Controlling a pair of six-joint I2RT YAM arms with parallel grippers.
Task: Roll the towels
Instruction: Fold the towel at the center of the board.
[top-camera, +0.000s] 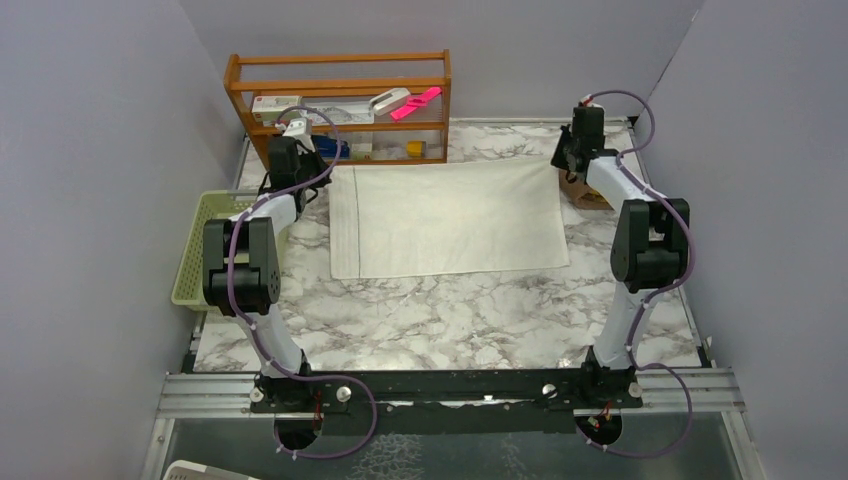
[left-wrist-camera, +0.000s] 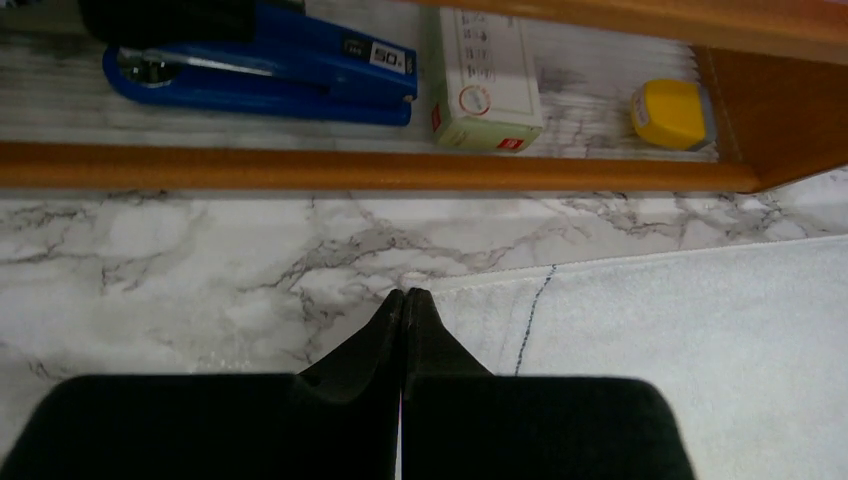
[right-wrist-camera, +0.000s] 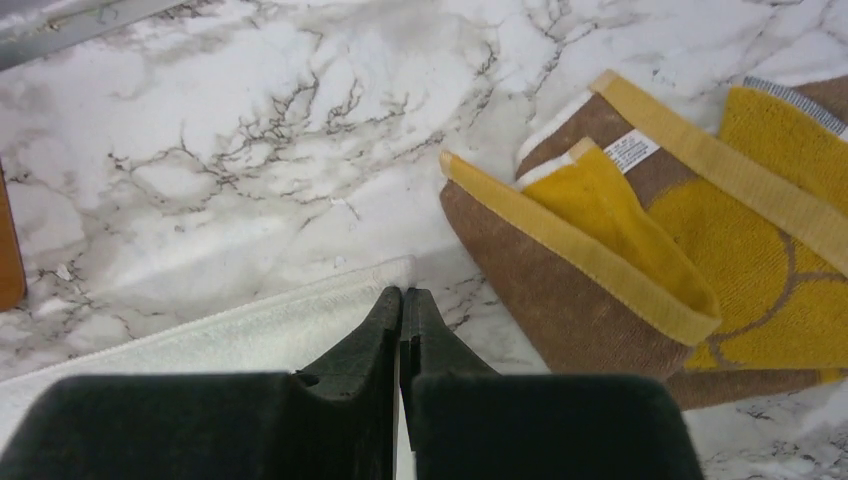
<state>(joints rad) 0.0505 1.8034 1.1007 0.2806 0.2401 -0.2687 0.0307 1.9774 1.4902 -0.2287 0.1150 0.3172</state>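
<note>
flat, white towel (top-camera: 448, 219) lengthwise left-right

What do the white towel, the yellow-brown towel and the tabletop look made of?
The white towel: soft matte cloth, likely cotton terry; fuzzy surface, hemmed edge. The yellow-brown towel: thicker looped terry, matte, with flat woven hem bands and a sewn label. The tabletop: marble-patterned, smooth, slightly glossy; real stone or laminate, cannot tell.

Blue stapler (left-wrist-camera: 280, 85) and white box (left-wrist-camera: 488, 75) sit in wooden shelf (top-camera: 340, 58)
</note>
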